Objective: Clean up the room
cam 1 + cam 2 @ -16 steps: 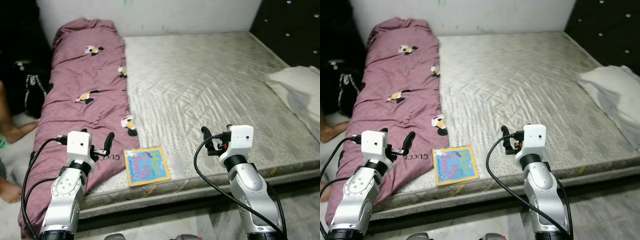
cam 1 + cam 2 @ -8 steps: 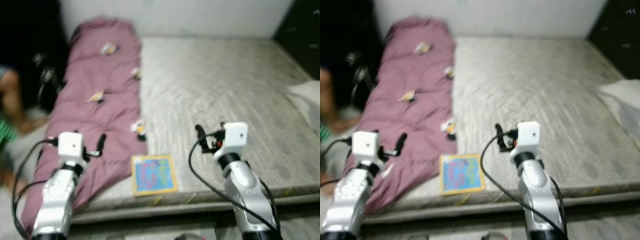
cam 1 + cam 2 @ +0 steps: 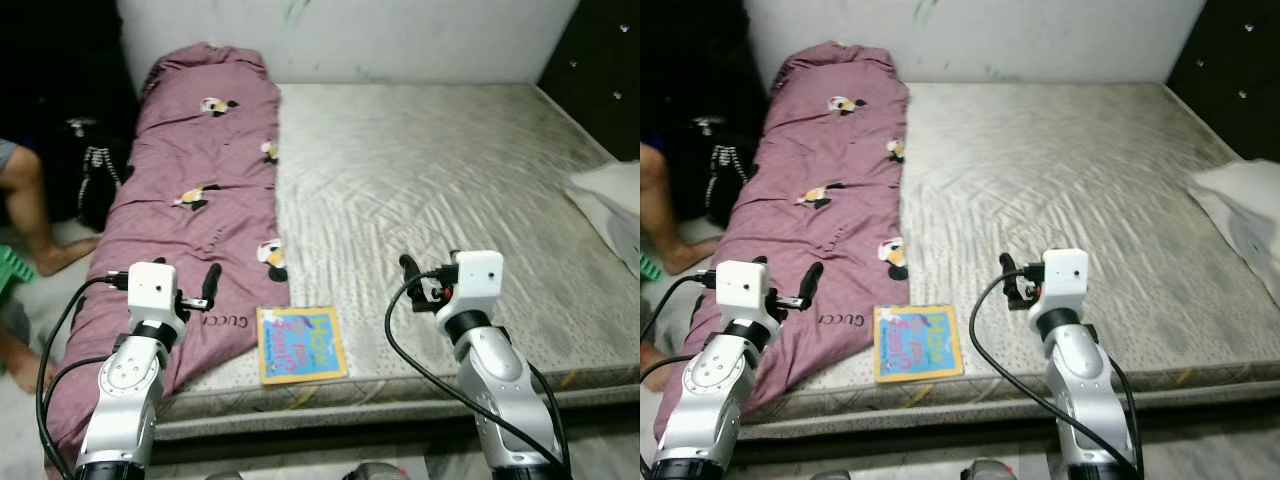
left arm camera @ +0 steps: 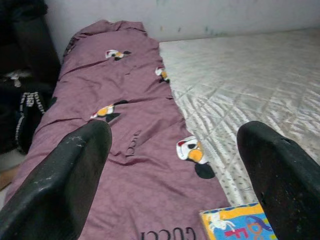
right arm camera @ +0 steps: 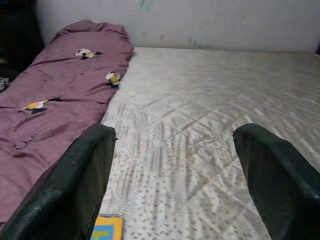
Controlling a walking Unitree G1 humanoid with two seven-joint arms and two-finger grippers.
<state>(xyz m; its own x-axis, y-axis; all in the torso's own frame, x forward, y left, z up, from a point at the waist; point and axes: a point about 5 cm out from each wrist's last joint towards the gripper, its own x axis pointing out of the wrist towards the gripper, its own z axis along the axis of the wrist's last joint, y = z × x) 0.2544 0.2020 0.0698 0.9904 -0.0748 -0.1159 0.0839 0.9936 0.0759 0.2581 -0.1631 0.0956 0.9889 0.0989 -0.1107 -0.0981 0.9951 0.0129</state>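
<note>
I have the robot standing at the foot of the bed (image 3: 450, 190), both arms raised over its near edge. The left end effector (image 3: 205, 288) hovers above the purple quilt (image 3: 190, 210) with its fingers (image 4: 82, 170) spread wide, holding nothing; the right end effector (image 3: 412, 280) hangs over the bare mattress, likewise spread and empty.

The obvious thing to tidy is the picture book (image 3: 300, 343). It lies flat on the mattress near the front edge, between the two arms, touching the quilt's edge on its left side. Its cover is bright blue with a yellow border and colourful lettering; it looks thin and stiff.

I judge the next step is to pick it up. Because it lies flat, I'd bring the left end effector down at the near edge, where the book sits close to the mattress rim, and slide one finger under while the other presses on top. I'd go slowly: the quilted surface may give, and a thin book slips easily from a shallow pinch.

A person's leg (image 3: 40, 215) shows by the bed's left side, so I keep that arm's sweep tight.
</note>
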